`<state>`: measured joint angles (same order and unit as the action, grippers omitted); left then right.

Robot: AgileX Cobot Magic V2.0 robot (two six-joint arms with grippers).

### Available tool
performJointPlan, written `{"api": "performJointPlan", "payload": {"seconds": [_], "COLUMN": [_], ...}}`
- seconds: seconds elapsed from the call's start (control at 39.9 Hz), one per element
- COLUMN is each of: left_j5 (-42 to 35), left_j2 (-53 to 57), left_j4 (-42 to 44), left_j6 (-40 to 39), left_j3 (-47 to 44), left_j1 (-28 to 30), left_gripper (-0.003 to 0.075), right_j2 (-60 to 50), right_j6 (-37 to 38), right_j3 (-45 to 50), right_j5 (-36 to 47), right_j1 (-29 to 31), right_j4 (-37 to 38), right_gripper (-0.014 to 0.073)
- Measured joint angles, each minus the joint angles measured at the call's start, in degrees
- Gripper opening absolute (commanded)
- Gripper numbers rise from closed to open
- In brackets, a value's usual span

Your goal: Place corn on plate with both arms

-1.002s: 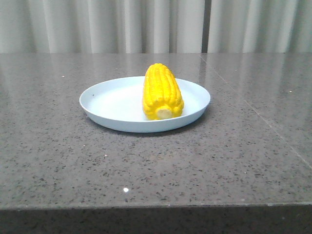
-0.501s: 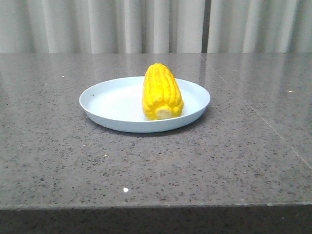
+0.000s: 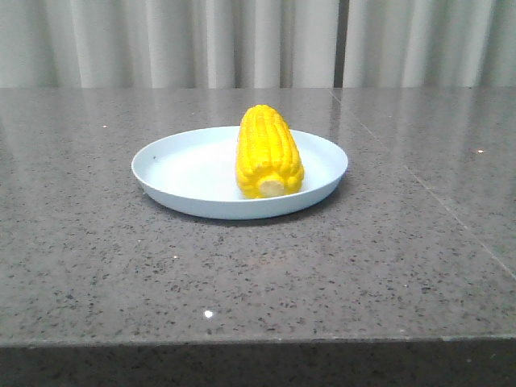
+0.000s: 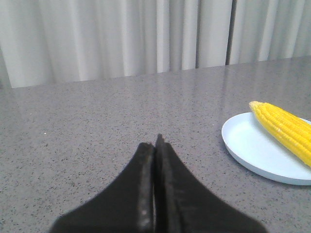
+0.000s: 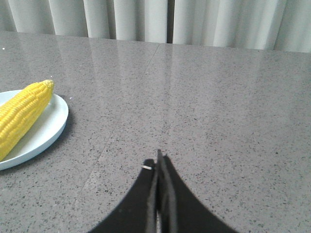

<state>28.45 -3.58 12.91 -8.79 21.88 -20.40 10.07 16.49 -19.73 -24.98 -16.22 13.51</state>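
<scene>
The bright yellow corn point(image 3: 268, 151) lies on the pale blue plate point(image 3: 185, 169) in the middle of the grey stone table, its pale stub end toward the camera. Neither gripper shows in the front view. In the left wrist view my left gripper point(image 4: 155, 143) is shut and empty above bare table, with the plate point(image 4: 252, 148) and corn point(image 4: 286, 128) off to one side. In the right wrist view my right gripper point(image 5: 158, 160) is shut and empty, apart from the plate point(image 5: 46, 128) and corn point(image 5: 22, 116).
The speckled grey table point(image 3: 258, 274) ends at a front edge near the camera. Pale curtains point(image 3: 258, 40) hang behind the table's far edge. A seam point(image 3: 419, 181) runs across the tabletop right of the plate.
</scene>
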Motion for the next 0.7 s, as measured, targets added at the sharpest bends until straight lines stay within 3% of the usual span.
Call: {"api": "performJointPlan", "payload": {"seconds": [0.5, 0.7], "left_j5": [-0.36, -6.22], "left_j2": [0.05, 3.08], "left_j4": [-0.26, -5.79], "left_j6": [0.00, 3.60], "left_j3": [-0.26, -5.68], "left_j1": [0.00, 3.03], "left_gripper": [-0.0020, -0.0020], "right_j2": [0.00, 0.00], "right_j6": [0.00, 0.00], "right_j3": [0.00, 0.00], "right_j5": [0.00, 0.00], "right_j1": [0.00, 0.00], "right_j4": [0.00, 0.00], "right_gripper": [-0.0113, -0.0113]}}
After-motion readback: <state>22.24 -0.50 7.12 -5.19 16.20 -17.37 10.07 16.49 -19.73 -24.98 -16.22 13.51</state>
